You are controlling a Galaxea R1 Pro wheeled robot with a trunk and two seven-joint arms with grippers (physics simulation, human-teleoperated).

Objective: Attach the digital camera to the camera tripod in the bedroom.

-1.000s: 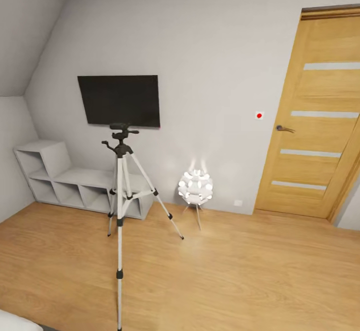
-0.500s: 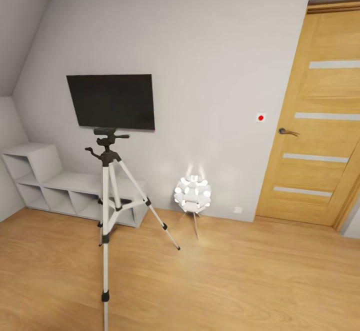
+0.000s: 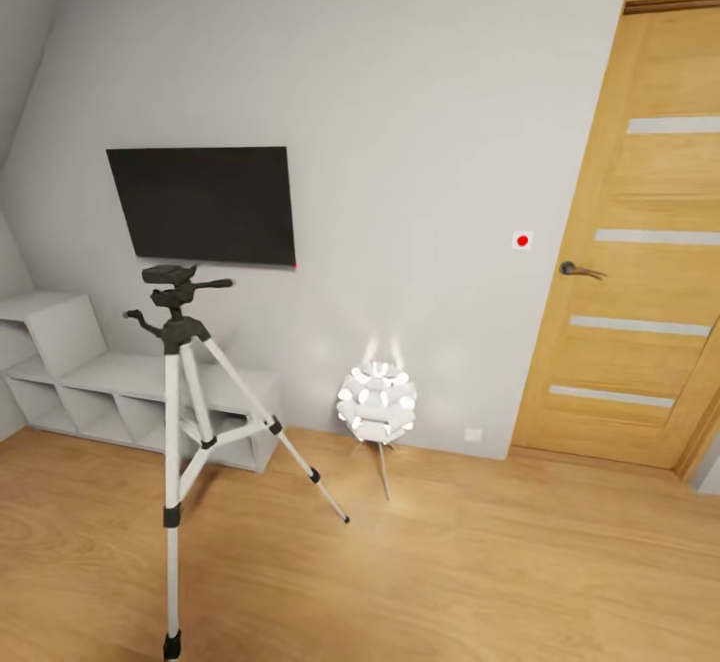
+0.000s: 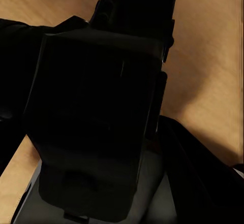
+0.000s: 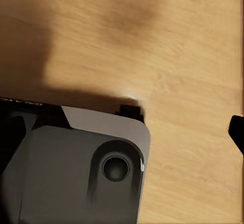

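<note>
Sloped white walls and a light wooden floor (image 3: 480,562) framed the bedroom, with the camera tripod (image 3: 178,412) as the landmark. Behind the tripod hung a black wall TV (image 3: 203,204); behind its legs sat a low grey cube shelf (image 3: 90,382). Beside the tripod glowed a white petal floor lamp (image 3: 377,404), and well beyond that stood a wooden door (image 3: 640,272). The tripod stood upright on 3 spread legs, its black head (image 3: 170,275) bare, pan handle sticking sideways.

The left wrist view showed a dark boxy body (image 4: 96,122) close to the lens with a red patch at the frame edge, possibly the digital camera, but too dark to be sure. Whether the left hand was clamped on it or apart I could not tell; the right hand's state could not be told either.

A camera that small would likely be light, rigid and smooth-sided, best gripped across its flat sides. The tripod looked top-heavy and easily tipped, so pressure should go straight down onto the head.
</note>
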